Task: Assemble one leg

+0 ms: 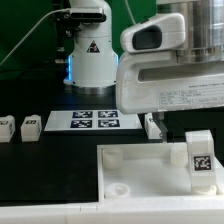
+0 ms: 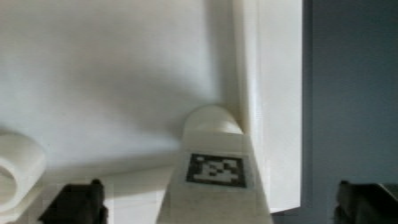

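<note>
One leg [image 1: 199, 157], a small white block with a black-and-white tag, stands upright on the large white tray-like piece [image 1: 130, 178], near its edge at the exterior view's right. In the wrist view the leg [image 2: 217, 160] lies in line between my two dark fingertips [image 2: 71, 203], with wide gaps on both sides. My gripper [image 2: 221, 207] is open and touches nothing. In the exterior view the gripper [image 1: 158, 128] hangs over the tray's back edge, behind the leg. Two more legs [image 1: 30, 124] sit on the dark table at the exterior view's left.
The marker board [image 1: 93, 120] lies flat behind the tray, in front of the arm's white base [image 1: 92, 55]. The tray has round corner sockets [image 1: 116, 155]. In the wrist view a socket rim [image 2: 15, 165] shows, and dark table [image 2: 352, 90] beyond the tray's edge.
</note>
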Motion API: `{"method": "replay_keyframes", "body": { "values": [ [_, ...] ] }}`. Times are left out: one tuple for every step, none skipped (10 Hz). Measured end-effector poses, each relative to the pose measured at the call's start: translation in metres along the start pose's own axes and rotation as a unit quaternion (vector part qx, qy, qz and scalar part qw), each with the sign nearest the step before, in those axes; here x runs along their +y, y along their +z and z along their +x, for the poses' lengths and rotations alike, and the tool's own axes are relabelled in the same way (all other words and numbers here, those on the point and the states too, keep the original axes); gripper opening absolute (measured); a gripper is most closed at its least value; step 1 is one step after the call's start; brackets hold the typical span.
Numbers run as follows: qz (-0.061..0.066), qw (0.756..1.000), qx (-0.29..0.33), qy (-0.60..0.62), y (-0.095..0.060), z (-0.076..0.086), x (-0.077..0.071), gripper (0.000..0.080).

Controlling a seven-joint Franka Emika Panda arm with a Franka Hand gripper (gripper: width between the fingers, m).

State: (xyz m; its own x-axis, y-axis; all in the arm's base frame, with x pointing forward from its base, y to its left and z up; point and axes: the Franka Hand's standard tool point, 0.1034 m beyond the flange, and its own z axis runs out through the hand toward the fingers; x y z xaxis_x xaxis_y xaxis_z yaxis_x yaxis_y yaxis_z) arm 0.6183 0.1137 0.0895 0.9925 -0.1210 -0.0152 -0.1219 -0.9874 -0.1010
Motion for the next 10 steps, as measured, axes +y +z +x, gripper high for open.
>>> {"method": "replay_keyframes", "body": {
  "values": [
    [0.001,1.0,0.013,0.001,-0.0006,0.0049,-0.0021,0.0649],
    [0.001,1.0,0.012,0.001,0.0012,0.0047,-0.0021,0.0649],
    [0.0,1.0,0.019,0.006,0.0034,0.007,-0.0034,0.0649],
    [0.001,1.0,0.031,0.008,0.0053,0.0103,-0.0063,0.0649],
    [0.001,1.0,0.03,0.008,0.0053,0.0103,-0.0052,0.0649],
    [0.001,1.0,0.03,0.01,0.0055,0.0103,-0.0046,0.0526],
    [0.001,0.999,0.03,0.035,0.0057,0.0103,-0.0047,0.0392],
    [0.001,0.999,0.03,0.039,0.0056,0.0106,-0.0035,0.0392],
    [0.002,0.997,0.03,0.077,0.0057,0.0106,-0.003,0.0294],
    [0.004,0.99,0.029,0.139,0.0058,0.0107,-0.0026,0.0294]
  ]
}}
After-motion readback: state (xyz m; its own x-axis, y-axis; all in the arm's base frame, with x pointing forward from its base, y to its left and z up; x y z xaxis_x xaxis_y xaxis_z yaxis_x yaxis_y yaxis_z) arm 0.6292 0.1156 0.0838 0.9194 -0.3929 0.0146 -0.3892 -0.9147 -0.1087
